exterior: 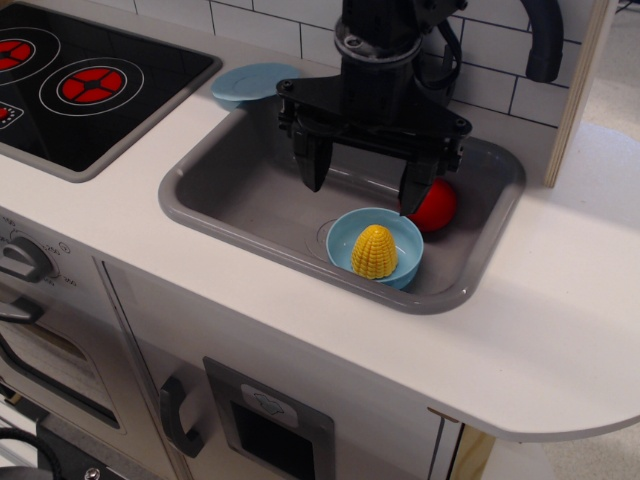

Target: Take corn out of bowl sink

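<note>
Sink (240, 185): grey basin set in the white countertop (560, 320); you could take it as the landmark for every entry below.
Bowl (345, 232): light blue, it stood upright on the sink floor toward the front right, over the round drain mark.
Corn (374, 251): yellow cob, it sat point-up inside the bowl, leaning on the bowl's front wall, its tip above the rim.
Gripper (365, 180): black claw, it hung above the sink's middle, just behind the bowl; you had its two fingers (312, 160) spread wide and holding nothing, clear of the corn.
Red ball (436, 206): it lay in the sink's right rear part, touching or just beside the bowl, partly hidden by the right finger.
Plate (250, 82): flat, light blue, it rested on the counter at the sink's back left corner.
Stove top (90, 85): black with red rings, it lay left of the sink.
</note>
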{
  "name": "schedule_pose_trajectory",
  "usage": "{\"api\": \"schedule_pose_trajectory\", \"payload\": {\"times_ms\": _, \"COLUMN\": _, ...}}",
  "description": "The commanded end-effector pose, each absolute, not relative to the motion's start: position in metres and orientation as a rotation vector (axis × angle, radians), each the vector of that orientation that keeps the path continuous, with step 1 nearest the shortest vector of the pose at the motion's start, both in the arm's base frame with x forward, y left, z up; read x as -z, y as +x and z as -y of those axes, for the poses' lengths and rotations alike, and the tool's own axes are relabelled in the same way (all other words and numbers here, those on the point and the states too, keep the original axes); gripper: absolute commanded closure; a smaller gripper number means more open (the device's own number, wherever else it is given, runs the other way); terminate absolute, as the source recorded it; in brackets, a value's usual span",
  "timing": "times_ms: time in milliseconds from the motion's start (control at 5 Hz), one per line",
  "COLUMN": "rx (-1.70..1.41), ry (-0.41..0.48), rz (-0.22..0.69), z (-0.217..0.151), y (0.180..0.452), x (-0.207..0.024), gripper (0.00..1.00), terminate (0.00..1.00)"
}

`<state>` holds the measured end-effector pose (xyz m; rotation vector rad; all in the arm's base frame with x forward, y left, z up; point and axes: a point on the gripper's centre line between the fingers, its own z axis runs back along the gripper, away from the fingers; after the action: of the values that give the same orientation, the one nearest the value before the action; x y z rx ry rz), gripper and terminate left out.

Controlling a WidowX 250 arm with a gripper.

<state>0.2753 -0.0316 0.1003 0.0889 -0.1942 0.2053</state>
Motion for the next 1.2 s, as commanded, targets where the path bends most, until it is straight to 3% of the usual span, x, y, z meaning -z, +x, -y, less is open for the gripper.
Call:
{"api": "schedule_pose_trajectory", "payload": {"times_ms": 0, "rx": -0.205, "ry": 0.089, "rz": 0.194, "z": 0.032, "y": 0.275, "x": -0.100, "gripper": 0.00, "terminate": 0.00}}
{"api": "schedule_pose_trajectory", "payload": {"times_ms": 400, "rx": -0.312, "ry": 0.132, "rz": 0.209, "z": 0.013, "y": 0.335, "x": -0.067, "gripper": 0.00, "terminate": 0.00}}
{"api": "schedule_pose_trajectory", "payload": {"times_ms": 1000, "rx": -0.312, "ry": 0.187, "rz": 0.235, "z": 0.001, "y": 0.337, "x": -0.024, "gripper": 0.00, "terminate": 0.00}}
